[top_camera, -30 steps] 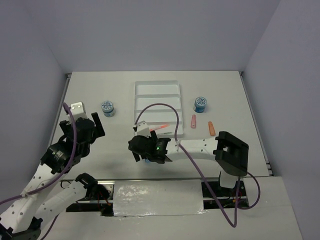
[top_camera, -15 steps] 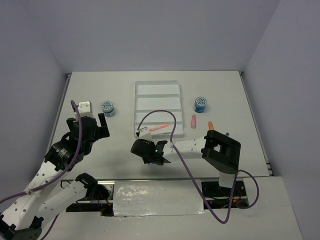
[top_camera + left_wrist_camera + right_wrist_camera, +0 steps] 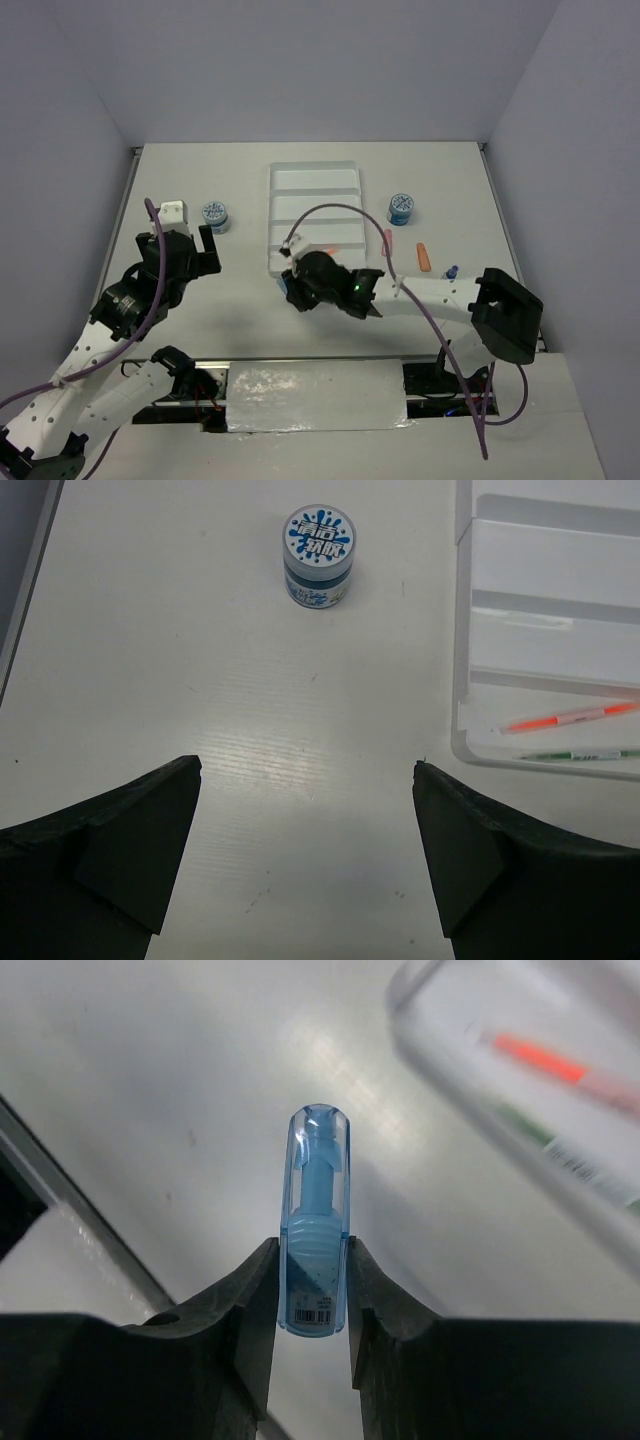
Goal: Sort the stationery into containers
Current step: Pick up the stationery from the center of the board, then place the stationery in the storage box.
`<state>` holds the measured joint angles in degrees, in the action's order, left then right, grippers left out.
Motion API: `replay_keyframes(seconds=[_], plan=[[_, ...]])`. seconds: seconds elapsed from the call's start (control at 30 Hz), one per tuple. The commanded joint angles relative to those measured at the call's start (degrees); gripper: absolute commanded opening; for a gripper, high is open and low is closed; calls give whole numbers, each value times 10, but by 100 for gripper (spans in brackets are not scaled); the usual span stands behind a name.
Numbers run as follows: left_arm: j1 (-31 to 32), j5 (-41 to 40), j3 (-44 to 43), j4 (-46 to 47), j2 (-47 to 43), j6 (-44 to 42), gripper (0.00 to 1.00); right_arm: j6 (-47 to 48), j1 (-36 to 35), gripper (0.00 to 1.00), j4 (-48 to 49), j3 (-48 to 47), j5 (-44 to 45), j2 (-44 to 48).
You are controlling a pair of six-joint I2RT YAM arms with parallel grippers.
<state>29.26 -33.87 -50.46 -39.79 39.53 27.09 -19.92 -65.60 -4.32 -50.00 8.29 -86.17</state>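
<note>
The right pincer [image 3: 313,1252] is pinching a short blue stick [image 3: 316,1222] with a clear blue cap. Its wrist view shows the stick upright between the two fingers [image 3: 245,1310], gripped at its lower, barcoded end and held above the bare surface [image 3: 150,1080] just off a corner of the white tray [image 3: 440,1020]. From the overhead camera the stick is only a speck of blue at the pincer tip, just in front of the tray's near left corner.

The left pincer [image 3: 305,770] is spread wide and holds nothing. Its wrist view looks down on the surface to the left of the tray, with a blue-white tub [image 3: 318,556] standing upright beyond the fingers, apart from the tray's left wall. That view alone shows clearly an orange pen [image 3: 570,717] and a green pen [image 3: 575,754] lying side by side in the tray's nearest compartment.

Only the overhead camera shows what lies to the right of the tray: a second tub [image 3: 402,208], a pink stick [image 3: 388,240], an orange stick [image 3: 424,256], and farther out a small blue item [image 3: 452,271], too small to identify.
</note>
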Motion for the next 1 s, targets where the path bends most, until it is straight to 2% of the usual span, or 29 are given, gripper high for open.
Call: replay_keyframes(seconds=[0.0, 0.13, 0.23, 0.33, 0.4, 0.67, 0.7, 0.73, 0.8, 0.83, 0.9, 0.97], plan=[[-7, 7, 1, 23, -7, -13, 99, 93, 95, 6, 48, -39, -67, 4], [-12, 16, 1, 27, -11, -15, 99, 155, 141, 3, -34, -142, -60, -75], [-15, 25, 4, 31, -9, -20, 99, 175, 178, 4, -55, -216, -64, -128], [-17, 42, 3, 33, -2, -26, 99, 240, 196, 6, -75, -293, -80, -183], [-17, 44, 2, 33, 0, -27, 99, 262, 209, 7, -85, -322, -80, -225], [-26, 70, 5, 43, 1, -37, 99, 282, 249, 16, -73, -341, -139, -260], [-29, 71, 4, 42, 3, -37, 99, 286, 250, 19, -78, -343, -142, -262], [-31, 73, 4, 43, 4, -37, 99, 288, 253, 29, -80, -345, -150, -262], [-36, 76, 5, 44, 5, -36, 99, 285, 254, 43, -82, -343, -151, -259], [-37, 75, 5, 44, 5, -35, 99, 285, 255, 56, -81, -339, -166, -252], [-42, 67, 4, 38, 8, -31, 99, 280, 257, 66, -72, -329, -162, -242], [-47, 62, 2, 34, 14, -27, 99, 280, 262, 67, -68, -324, -157, -233]])
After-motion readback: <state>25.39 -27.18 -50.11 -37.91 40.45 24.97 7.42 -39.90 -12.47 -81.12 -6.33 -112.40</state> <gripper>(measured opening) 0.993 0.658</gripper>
